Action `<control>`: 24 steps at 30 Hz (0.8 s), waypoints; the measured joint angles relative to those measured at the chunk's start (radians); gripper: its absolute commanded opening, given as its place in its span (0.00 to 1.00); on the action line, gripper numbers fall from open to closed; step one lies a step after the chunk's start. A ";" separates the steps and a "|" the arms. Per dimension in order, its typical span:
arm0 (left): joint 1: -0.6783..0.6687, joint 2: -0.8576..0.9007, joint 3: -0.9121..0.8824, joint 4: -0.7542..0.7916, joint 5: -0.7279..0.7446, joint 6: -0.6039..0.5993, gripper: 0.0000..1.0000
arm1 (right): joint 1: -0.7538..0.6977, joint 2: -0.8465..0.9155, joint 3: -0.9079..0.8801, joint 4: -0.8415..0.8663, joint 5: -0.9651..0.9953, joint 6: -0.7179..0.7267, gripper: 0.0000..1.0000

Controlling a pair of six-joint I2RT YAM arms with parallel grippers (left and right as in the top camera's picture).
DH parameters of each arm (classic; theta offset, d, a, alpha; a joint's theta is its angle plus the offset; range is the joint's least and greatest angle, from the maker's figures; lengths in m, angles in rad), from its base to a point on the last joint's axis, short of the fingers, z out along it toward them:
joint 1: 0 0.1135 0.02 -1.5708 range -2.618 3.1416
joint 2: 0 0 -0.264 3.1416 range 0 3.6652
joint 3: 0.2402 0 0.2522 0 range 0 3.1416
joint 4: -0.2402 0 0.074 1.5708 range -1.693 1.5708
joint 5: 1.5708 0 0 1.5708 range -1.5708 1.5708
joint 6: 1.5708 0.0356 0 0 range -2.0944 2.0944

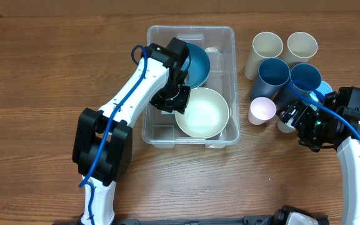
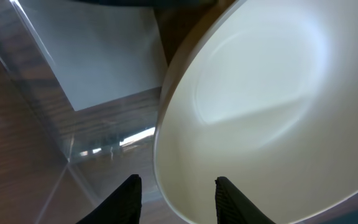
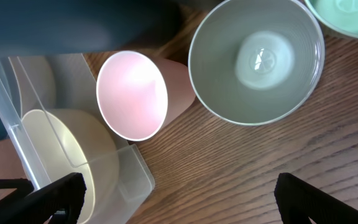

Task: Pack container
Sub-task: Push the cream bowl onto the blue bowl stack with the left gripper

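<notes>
One container [image 1: 232,75]: clear bin at the middle of the wooden table [image 1: 42,62], its long sides running far to near, with a white label [image 2: 98,56] on its floor.
Far half of bin: a blue bowl [image 1: 199,62], partly hidden by the left arm [image 1: 130,94].
Near half of bin: a cream bowl [image 1: 205,112], mouth up, close to the right wall.
Left claw [image 1: 179,100]: inside the bin, reaching in over the left wall. Its two fingers [image 2: 129,199] straddle the cream bowl's left rim, one outside and one inside. Whether they pinch the rim cannot be told.
Right of bin, near: a pink cup [image 1: 262,110] just beside the right wall.
Right of bin, far: two cream cups [image 1: 267,46] at the back and two blue cups [image 1: 274,72] in front of them, packed close together.
Right claw [image 3: 179,190]: spread wide and holding nothing, above bare wood just right of the pink cup.
Beside pink cup: a pale cup [image 3: 257,59], mouth up, touching or nearly touching the pink one.
</notes>
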 measured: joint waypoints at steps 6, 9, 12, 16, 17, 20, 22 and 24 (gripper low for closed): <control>-0.001 0.000 -0.028 0.034 0.000 -0.001 0.40 | 0.000 0.000 0.000 0.000 0.000 0.000 1.00; -0.002 0.000 -0.072 0.066 0.002 -0.005 0.22 | 0.000 0.000 0.000 0.000 0.000 0.000 1.00; -0.002 0.000 -0.113 0.089 0.011 -0.007 0.04 | 0.000 0.000 0.000 0.000 0.000 0.000 1.00; -0.002 0.000 -0.119 0.132 0.018 -0.011 0.04 | 0.000 0.000 0.000 0.000 0.000 0.000 1.00; 0.000 0.000 -0.119 0.133 0.022 -0.011 0.04 | 0.000 0.000 0.000 0.000 0.000 0.000 1.00; 0.005 0.000 -0.113 0.126 0.039 -0.011 0.04 | 0.000 0.000 0.000 -0.001 0.000 0.000 1.00; 0.010 -0.003 -0.097 0.107 0.054 -0.011 0.04 | 0.000 0.000 0.000 -0.002 0.000 0.000 1.00; 0.015 -0.012 -0.078 0.085 0.065 -0.011 0.04 | 0.000 0.000 0.000 -0.002 0.000 0.000 1.00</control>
